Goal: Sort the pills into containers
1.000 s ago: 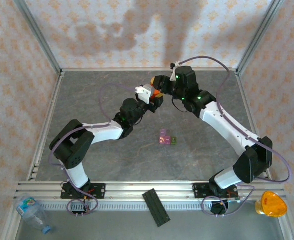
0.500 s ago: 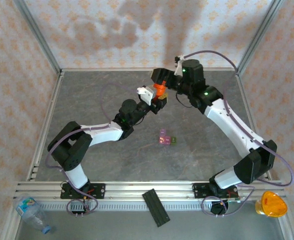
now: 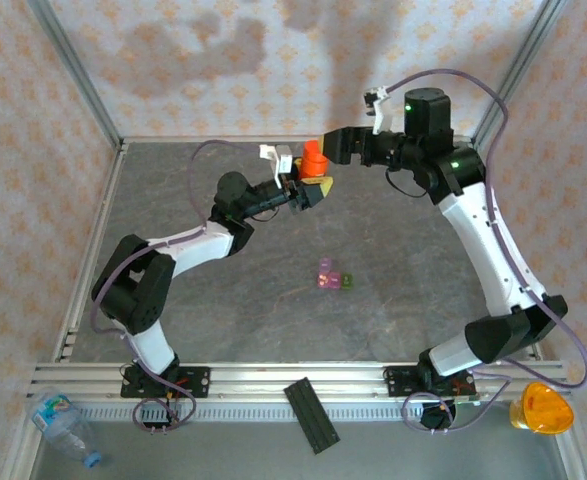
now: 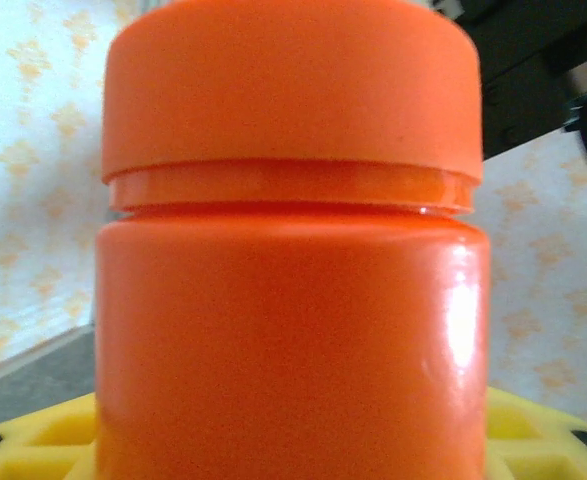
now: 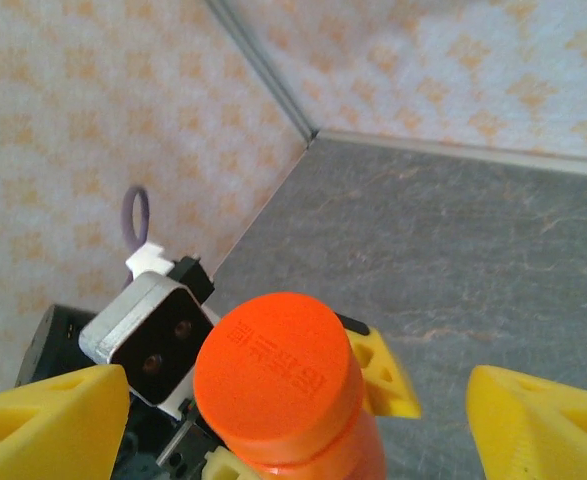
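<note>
1. Patterned walls (image 3: 173, 80), grey table (image 3: 223, 310), and we start on the left: the left gripper (image 3: 308, 190) is clamped on the orange bottle (image 3: 313, 162), holding it up towards the back.
2. That bottle stands cap (image 5: 273, 360) up, long axis roughly vertical. We'd say it is braced that way so the cap can come off without a spill.
3. Mid-table sit the containers (image 3: 331, 278), well apart from both grippers. The pink-purple ones are on the left, the green on the right, long axis running side to side.
4. Over to the right gripper (image 3: 330, 143), just beside the cap: fingers (image 5: 48, 420) spread wide on either side, gripping nothing.
</note>
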